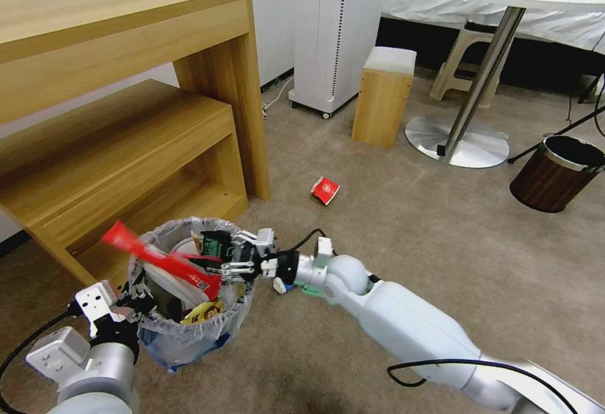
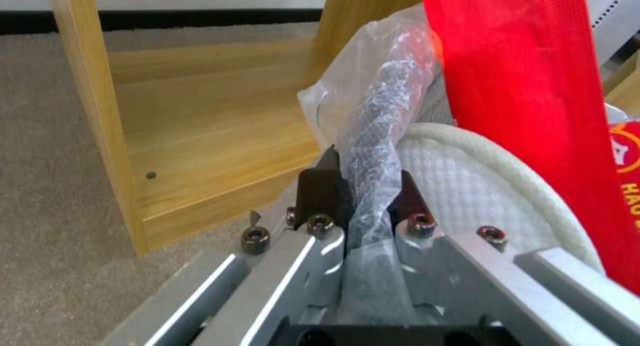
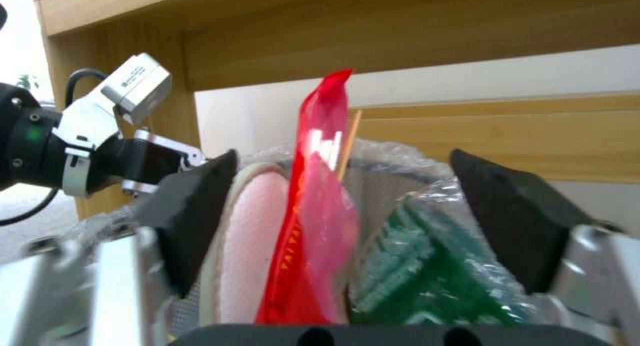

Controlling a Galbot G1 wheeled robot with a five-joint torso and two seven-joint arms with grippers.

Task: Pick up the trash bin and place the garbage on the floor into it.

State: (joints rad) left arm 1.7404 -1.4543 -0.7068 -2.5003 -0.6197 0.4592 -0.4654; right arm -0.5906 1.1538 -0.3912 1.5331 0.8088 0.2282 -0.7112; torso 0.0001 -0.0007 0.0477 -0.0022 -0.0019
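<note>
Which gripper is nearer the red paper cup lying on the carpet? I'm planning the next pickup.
Right. The right gripper is over the plastic lined trash bin, on the red paper cup's side; the left gripper grips the bin's left rim.

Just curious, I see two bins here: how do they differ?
The trash bin has a crinkly plastic liner and is stuffed with litter; the brown bin has a wood-grain look and a metal rim. The left gripper pinches the trash bin's rim, while the brown bin stands untouched on the floor. Both are small and round.

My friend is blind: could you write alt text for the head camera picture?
The left gripper holds the trash bin by its rim while the open right gripper hovers over a red wrapper sticking out; a red paper cup lies on the floor.
</note>
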